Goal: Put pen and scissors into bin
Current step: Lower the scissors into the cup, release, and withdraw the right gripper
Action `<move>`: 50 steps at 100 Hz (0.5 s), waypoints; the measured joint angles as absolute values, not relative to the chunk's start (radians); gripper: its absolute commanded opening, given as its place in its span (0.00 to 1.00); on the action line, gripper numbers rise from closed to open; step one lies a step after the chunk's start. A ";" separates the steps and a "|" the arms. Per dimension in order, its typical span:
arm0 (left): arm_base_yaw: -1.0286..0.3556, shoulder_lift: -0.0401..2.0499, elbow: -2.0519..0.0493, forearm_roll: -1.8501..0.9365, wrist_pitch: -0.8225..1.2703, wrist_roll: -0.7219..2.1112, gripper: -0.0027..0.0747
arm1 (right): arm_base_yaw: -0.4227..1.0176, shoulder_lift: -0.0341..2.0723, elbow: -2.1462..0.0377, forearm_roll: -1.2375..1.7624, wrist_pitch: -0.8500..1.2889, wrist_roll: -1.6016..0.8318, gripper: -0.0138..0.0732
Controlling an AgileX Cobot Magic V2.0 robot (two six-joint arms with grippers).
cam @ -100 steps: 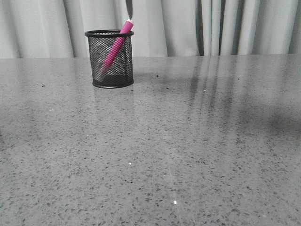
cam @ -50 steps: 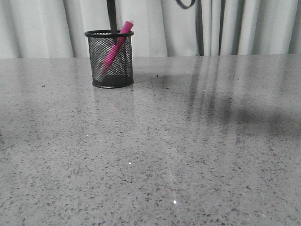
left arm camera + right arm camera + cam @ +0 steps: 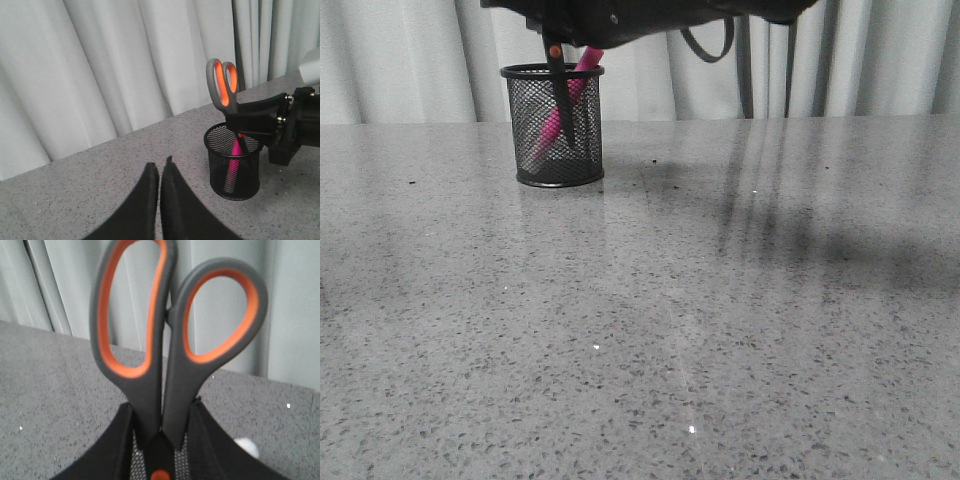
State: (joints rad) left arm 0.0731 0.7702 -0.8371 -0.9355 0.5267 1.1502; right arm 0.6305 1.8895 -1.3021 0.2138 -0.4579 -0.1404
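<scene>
The pen [image 3: 560,112] leaned already inside the bin [image 3: 553,125], and the right gripper [image 3: 161,440] clamped the scissors [image 3: 172,347], blades down into the bin, not released yet, while the left gripper [image 3: 160,172] hung closed and empty.

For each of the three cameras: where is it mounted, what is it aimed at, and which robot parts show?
Front: looks forward over the table at the bin; right arm overhead.
Left wrist: behind the shut left claw, facing bin, scissors and right claw.
Right wrist: looks over the right claw gripping the scissors' handles.
Shared: all see scissors; front and left wrist see the pen.
</scene>
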 measured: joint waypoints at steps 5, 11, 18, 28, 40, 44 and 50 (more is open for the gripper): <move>0.073 0.770 -0.837 -0.935 0.527 1.150 0.01 | 0.631 1.889 -1.297 0.214 -0.449 -0.140 0.07; 0.073 0.770 -0.837 -0.935 0.527 1.150 0.01 | 0.631 1.889 -1.297 0.214 -0.439 -0.140 0.07; 0.073 0.770 -0.837 -0.935 0.527 1.150 0.01 | 0.631 1.889 -1.296 0.214 -0.433 -0.140 0.07; 0.073 0.770 -0.837 -0.935 0.527 1.150 0.01 | 0.631 1.889 -1.295 0.214 -0.430 -0.140 0.13; 0.073 0.770 -0.837 -0.935 0.527 1.150 0.01 | 0.631 1.889 -1.295 0.214 -0.429 -0.140 0.30; 0.073 0.770 -0.837 -0.935 0.527 1.150 0.01 | 0.631 1.889 -1.295 0.214 -0.429 -0.140 0.36; 0.073 0.770 -0.837 -0.935 0.527 1.150 0.01 | 0.631 1.889 -1.295 0.214 -0.429 -0.140 0.46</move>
